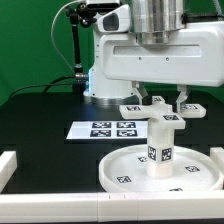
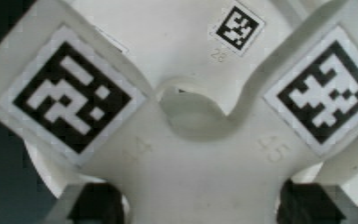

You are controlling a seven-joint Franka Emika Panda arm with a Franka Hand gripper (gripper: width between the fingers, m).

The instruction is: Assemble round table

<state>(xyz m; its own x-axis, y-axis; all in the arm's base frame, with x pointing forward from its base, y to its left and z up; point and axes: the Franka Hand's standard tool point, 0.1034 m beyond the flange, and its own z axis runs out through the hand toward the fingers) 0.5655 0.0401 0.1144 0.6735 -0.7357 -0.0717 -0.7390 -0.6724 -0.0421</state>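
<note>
Black mat (image 1: 40,115), cylinder (image 1: 160,150) upright on disc (image 1: 120,172), hand (image 1: 163,105) tight on cross-shaped piece (image 1: 135,110).

No words or brand names to read anywhere, just small numbers on the cross-shaped piece. Otherwise only black-and-white square tags with blocky patterns: four on the marker board (image 1: 103,129), two on the side of the short cylinder (image 1: 160,153), a few on the round disc (image 1: 120,165), four on the cross-shaped piece (image 2: 179,112).
</note>
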